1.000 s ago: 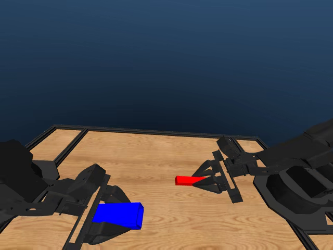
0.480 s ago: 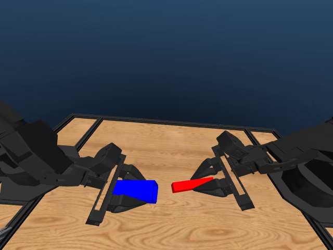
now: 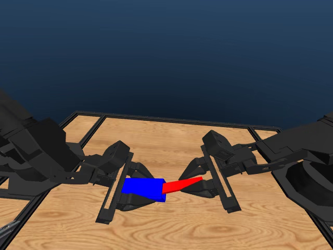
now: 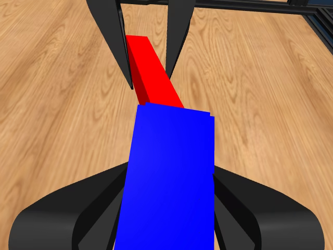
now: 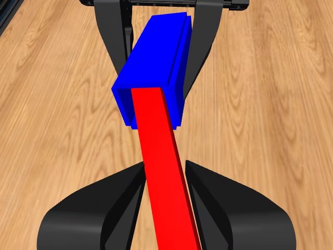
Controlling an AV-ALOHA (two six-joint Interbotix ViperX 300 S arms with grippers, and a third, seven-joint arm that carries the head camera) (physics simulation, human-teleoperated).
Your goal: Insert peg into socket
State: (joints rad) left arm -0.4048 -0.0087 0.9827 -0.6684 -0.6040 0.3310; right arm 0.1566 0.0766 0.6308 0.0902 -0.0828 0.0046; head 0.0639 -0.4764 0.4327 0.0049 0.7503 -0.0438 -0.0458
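Note:
The blue socket (image 3: 143, 189) hangs above the table's middle, with my left gripper (image 3: 136, 188) shut on it. The red peg (image 3: 182, 184) is held by my right gripper (image 3: 202, 183), which is shut on it. The peg's tip meets the socket's open end; in the right wrist view the peg (image 5: 164, 172) enters the mouth of the socket (image 5: 154, 67). From the left wrist, the socket (image 4: 169, 177) fills the foreground and the peg (image 4: 152, 73) shows beyond it between the other arm's jaws.
A black frame (image 3: 171, 123) borders the wooden table (image 3: 171, 229) at the far edge and the sides. Both arms' bulky bodies occupy the left and right edges of the head view.
Both grippers have moved toward each other. The gap between peg and socket has closed, and the peg's tip now sits at the socket's opening. The head camera has also shifted.

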